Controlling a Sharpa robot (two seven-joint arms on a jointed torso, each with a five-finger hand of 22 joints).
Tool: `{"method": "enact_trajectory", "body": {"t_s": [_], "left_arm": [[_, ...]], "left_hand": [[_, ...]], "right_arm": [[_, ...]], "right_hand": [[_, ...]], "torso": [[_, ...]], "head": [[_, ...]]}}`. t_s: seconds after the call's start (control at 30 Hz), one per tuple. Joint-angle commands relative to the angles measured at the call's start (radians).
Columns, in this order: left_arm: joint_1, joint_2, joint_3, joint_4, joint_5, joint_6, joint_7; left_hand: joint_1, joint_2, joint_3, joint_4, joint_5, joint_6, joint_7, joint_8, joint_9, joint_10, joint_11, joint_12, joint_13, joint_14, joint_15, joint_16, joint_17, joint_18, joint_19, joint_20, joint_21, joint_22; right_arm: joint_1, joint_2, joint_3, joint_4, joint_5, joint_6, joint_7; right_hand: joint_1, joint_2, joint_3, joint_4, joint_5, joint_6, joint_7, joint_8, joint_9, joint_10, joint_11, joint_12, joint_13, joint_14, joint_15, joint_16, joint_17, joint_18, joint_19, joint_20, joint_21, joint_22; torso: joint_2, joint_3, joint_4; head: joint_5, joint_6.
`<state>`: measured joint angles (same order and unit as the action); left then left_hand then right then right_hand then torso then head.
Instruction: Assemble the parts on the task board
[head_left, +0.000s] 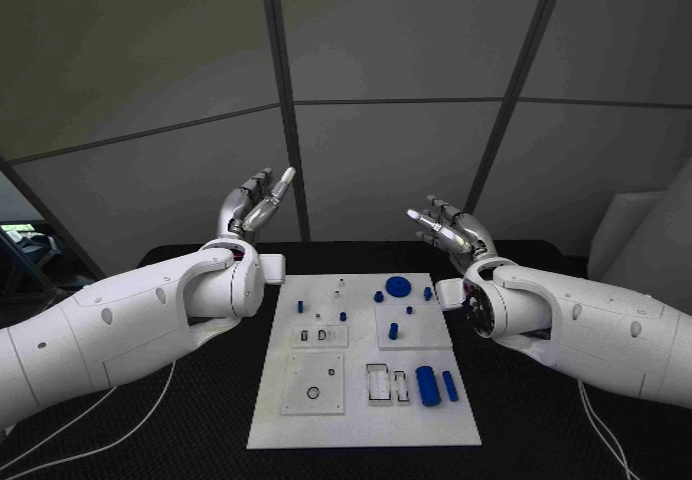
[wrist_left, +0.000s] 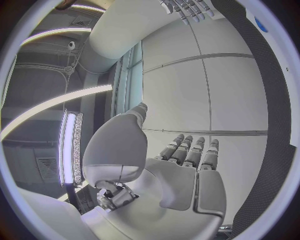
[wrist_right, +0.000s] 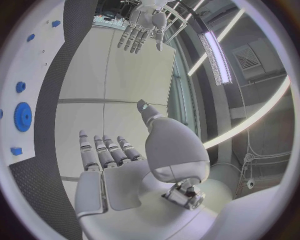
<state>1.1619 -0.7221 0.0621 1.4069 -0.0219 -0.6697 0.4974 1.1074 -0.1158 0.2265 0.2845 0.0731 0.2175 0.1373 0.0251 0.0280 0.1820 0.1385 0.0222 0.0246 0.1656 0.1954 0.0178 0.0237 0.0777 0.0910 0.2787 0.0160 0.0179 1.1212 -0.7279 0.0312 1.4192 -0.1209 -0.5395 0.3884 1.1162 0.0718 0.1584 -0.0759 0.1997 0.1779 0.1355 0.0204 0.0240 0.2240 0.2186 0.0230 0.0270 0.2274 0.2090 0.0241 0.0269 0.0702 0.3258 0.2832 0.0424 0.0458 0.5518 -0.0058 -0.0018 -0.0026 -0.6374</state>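
You are looking at a black table (head_left: 173, 440) lying under the work area, its dark textured top spreading out to both sides. A thin white cable (head_left: 101, 405) is trailing across the table's near left part, and another pale cable (head_left: 603, 430) is running over the near right part. Behind the table, grey wall panels (head_left: 389, 160) are standing, with dark seams (head_left: 289, 120) crossing between them
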Motion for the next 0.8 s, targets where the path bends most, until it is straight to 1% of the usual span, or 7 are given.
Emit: {"method": "enact_trajectory", "body": {"t_s": [0.03, 0.1, 0.23, 0.3, 0.43, 0.6, 0.8], "left_arm": [[0.001, 0.001, 0.000, -0.001, -0.025, 0.044, 0.017], [0.001, 0.001, 0.000, -0.001, -0.025, 0.044, 0.017], [0.001, 0.001, 0.000, -0.001, -0.025, 0.044, 0.017], [0.001, -0.030, 0.000, 0.007, -0.025, 0.091, -0.009], [0.001, -0.047, 0.000, 0.017, -0.025, 0.109, -0.007], [0.000, -0.078, 0.000, 0.048, -0.042, 0.136, -0.009], [-0.003, -0.114, 0.000, 0.117, -0.099, 0.174, -0.013]], "left_hand": [[0.026, -0.003, 0.003, 0.011, 0.006, 0.011, 0.037, 0.004, 0.002, 0.011, 0.003, 0.003, 0.002, 0.004, 0.010, 0.007, 0.001, 0.019, 0.001, 0.011, 0.005, 0.002], [0.026, -0.003, 0.003, 0.010, 0.006, 0.013, 0.042, 0.005, 0.002, 0.015, 0.007, 0.004, 0.002, 0.008, 0.012, 0.008, 0.002, 0.022, 0.001, 0.011, 0.005, 0.002], [0.034, 0.013, 0.004, 0.007, 0.003, 0.041, 0.075, 0.009, 0.005, 0.057, 0.045, 0.009, 0.006, 0.068, 0.031, 0.019, 0.009, 0.048, 0.026, 0.014, 0.015, 0.008], [0.054, 0.013, 0.003, 0.004, 0.003, 0.073, 0.085, 0.014, 0.009, 0.092, 0.057, 0.014, 0.009, 0.142, 0.037, 0.036, 0.018, 0.052, 0.063, 0.015, 0.029, 0.016], [0.126, 0.026, 0.009, -0.019, -0.001, 0.270, 0.109, 0.056, 0.030, 0.359, 0.105, 0.064, 0.033, 0.496, 0.026, 0.129, 0.054, 0.065, 0.385, 0.011, 0.162, 0.084], [0.170, 0.046, 0.001, -0.061, -0.005, 0.610, 0.106, 0.146, 0.066, 0.697, 0.061, 0.154, 0.058, 0.789, -0.041, 0.232, 0.099, 0.105, 0.686, -0.013, 0.312, 0.141], [0.220, 0.061, -0.008, -0.109, -0.005, 0.689, 0.075, 0.156, 0.059, 0.810, 0.024, 0.165, 0.056, 0.920, -0.083, 0.257, 0.138, 0.108, 0.793, -0.052, 0.361, 0.154]], "right_arm": [[0.010, 0.007, 0.004, -0.021, -0.103, 0.166, -0.079], [0.015, 0.011, 0.006, -0.030, -0.115, 0.188, -0.090], [0.018, 0.013, 0.007, -0.037, -0.124, 0.203, -0.097], [0.018, -0.002, 0.008, -0.058, -0.365, 0.142, -0.055], [0.021, -0.007, 0.008, -0.069, -0.518, 0.139, -0.080], [0.040, -0.011, 0.009, -0.069, -0.809, 0.178, -0.179], [0.066, -0.018, 0.009, -0.055, -1.062, 0.219, -0.267]], "right_hand": [[0.082, 0.009, 0.017, -0.028, 0.011, 0.068, 0.146, 0.013, 0.008, 0.102, 0.033, 0.019, 0.011, 0.114, 0.027, 0.020, 0.011, 0.020, 0.100, 0.009, 0.039, 0.019], [0.115, 0.011, 0.025, -0.048, 0.006, 0.178, 0.154, 0.036, 0.022, 0.267, 0.045, 0.054, 0.027, 0.282, 0.033, 0.055, 0.027, 0.044, 0.207, 0.006, 0.077, 0.039], [0.170, 0.002, 0.037, -0.085, 0.003, 0.428, 0.134, 0.090, 0.048, 0.587, 0.012, 0.122, 0.047, 0.591, -0.005, 0.117, 0.045, 0.086, 0.367, 0.005, 0.150, 0.068], [0.186, -0.002, 0.045, -0.097, 0.006, 0.505, 0.123, 0.104, 0.053, 0.629, -0.001, 0.128, 0.044, 0.633, -0.019, 0.122, 0.043, 0.100, 0.397, 0.004, 0.166, 0.071], [0.199, -0.018, 0.079, -0.120, 0.013, 0.682, 0.099, 0.118, 0.053, 0.747, -0.032, 0.125, 0.035, 0.759, -0.057, 0.133, 0.039, 0.114, 0.488, -0.015, 0.217, 0.085], [0.189, -0.034, 0.133, -0.125, 0.006, 0.737, 0.090, 0.096, 0.043, 0.830, -0.050, 0.094, 0.034, 0.861, -0.087, 0.129, 0.040, 0.113, 0.548, -0.048, 0.264, 0.100], [0.180, -0.063, 0.163, -0.123, 0.001, 0.788, 0.072, 0.083, 0.043, 0.901, -0.076, 0.071, 0.036, 0.981, -0.121, 0.144, 0.050, 0.114, 0.613, -0.085, 0.337, 0.134]], "torso": [[0.000, -0.0001, -0.0002], [0.000, -0.0001, -0.0002], [0.000, -0.0001, -0.0002], [0.004, 0.0007, -0.0015], [0.015, 0.0015, -0.0032], [0.039, 0.0067, -0.0020], [0.070, 0.0035, 0.0071]], "head": [[0.000, 0.000], [0.000, 0.000], [0.000, 0.000], [0.002, -0.002], [0.004, -0.004], [0.005, 0.003], [-0.009, 0.014]]}}
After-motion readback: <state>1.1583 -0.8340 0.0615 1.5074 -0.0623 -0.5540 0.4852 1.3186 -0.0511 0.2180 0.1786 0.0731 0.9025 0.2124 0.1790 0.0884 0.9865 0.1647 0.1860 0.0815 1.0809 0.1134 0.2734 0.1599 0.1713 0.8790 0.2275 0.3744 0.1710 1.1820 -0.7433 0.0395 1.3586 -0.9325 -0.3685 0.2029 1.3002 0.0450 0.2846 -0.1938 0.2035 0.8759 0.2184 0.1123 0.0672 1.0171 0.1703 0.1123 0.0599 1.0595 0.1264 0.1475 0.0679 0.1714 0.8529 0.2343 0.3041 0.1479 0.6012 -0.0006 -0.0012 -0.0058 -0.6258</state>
